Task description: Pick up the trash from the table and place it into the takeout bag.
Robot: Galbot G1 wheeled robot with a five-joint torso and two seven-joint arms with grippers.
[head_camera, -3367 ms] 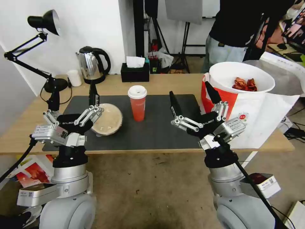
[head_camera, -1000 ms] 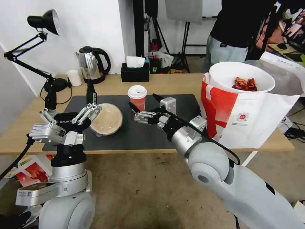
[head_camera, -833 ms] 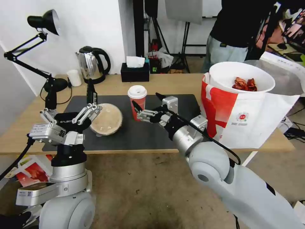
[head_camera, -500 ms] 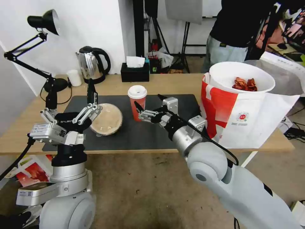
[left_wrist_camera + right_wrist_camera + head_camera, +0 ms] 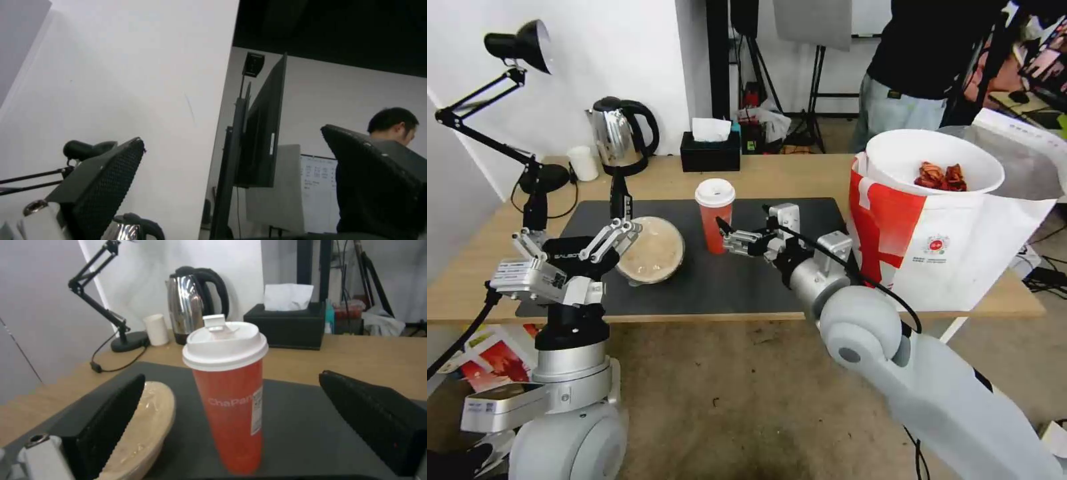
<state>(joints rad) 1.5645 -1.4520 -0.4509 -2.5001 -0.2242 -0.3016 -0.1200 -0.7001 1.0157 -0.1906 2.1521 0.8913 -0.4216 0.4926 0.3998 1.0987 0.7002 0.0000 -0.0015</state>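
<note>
From the head, the red paper cup [image 5: 715, 215] is seen upright on the matte grey mat [image 5: 800, 280], the right gripper [image 5: 742, 225] spread just beside it; the left gripper [image 5: 582, 227] is held open, empty. At the right wrist, the smooth-lidded cylinder [image 5: 230, 396] is framed between 2 textured black pads [image 5: 104, 426]

The right arm reaches forward from the shoulder at the lower right, elbow bent, its forearm stretched low and its wrist level. The right gripper [image 5: 744, 225] points ahead with its two black fingers [image 5: 111, 420] spread wide apart and nothing clamped between them. The left arm stands upright at the near left, forearm vertical, with the left gripper [image 5: 577, 217] raised and tilted up and its fingers [image 5: 95, 186] likewise splayed wide and holding nothing.
</note>
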